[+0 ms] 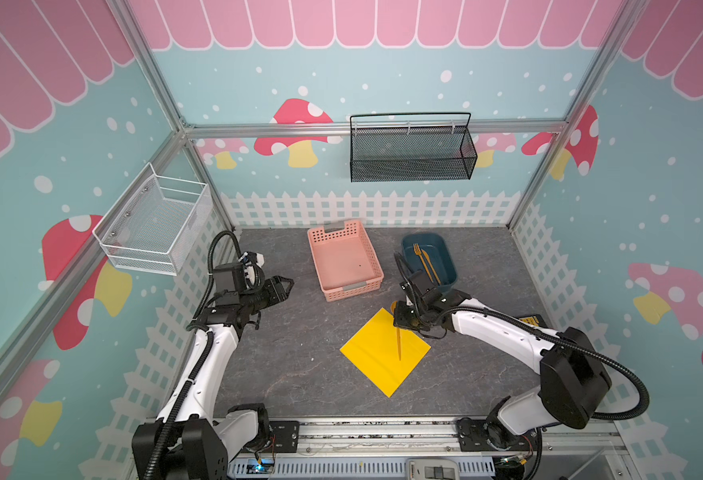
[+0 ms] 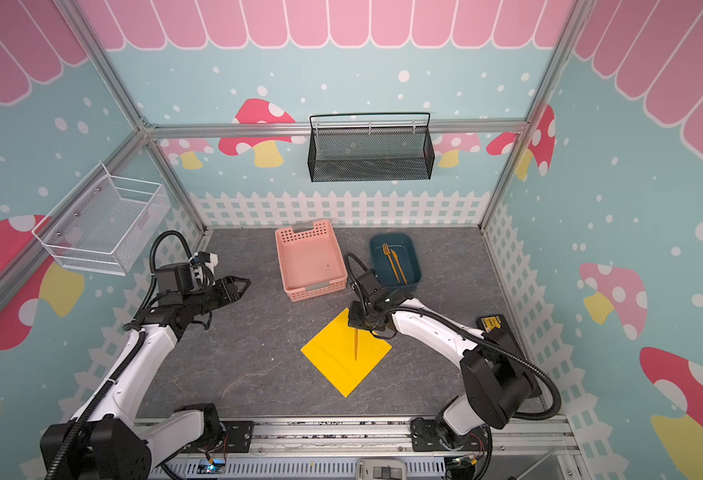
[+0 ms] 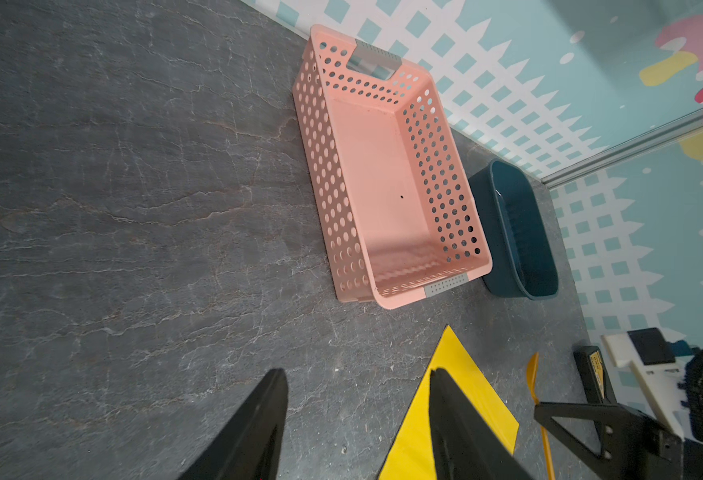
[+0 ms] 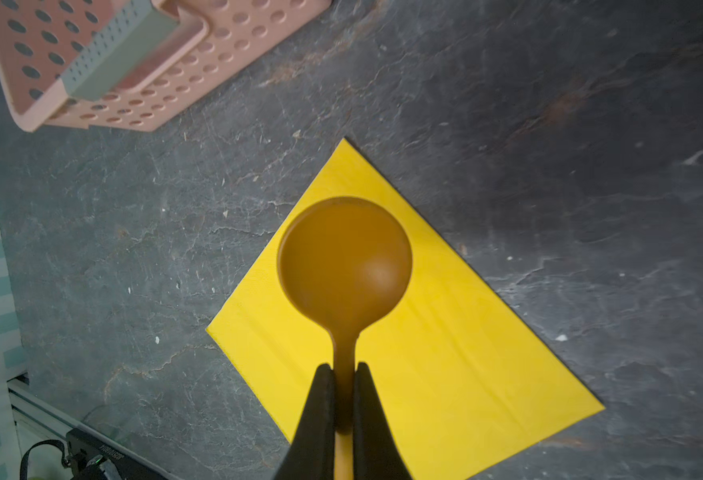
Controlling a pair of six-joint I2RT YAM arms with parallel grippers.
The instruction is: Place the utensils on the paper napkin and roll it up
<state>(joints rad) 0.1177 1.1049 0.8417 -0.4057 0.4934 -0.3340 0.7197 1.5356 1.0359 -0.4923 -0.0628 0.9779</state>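
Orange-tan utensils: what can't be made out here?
- Right wrist view: handle end of slim orange-tan spoon cut off at frame edge, behind right tool.
- Both top views: its bowl mostly under that tool.
- Any view: whether it touches the yellow paper napkin.
- Left wrist view: orange-tan fork and knife hidden by dark blue plastic tub's wall.

Twin high views looking down, wrist views close, all sharing napkin (image 1: 374, 357)

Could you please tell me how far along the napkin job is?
Done: the napkin lies flat. In hand: the right gripper, shut on the spoon, holds it over the napkin. To do: fork and knife sit in the blue tub; nothing rolled.
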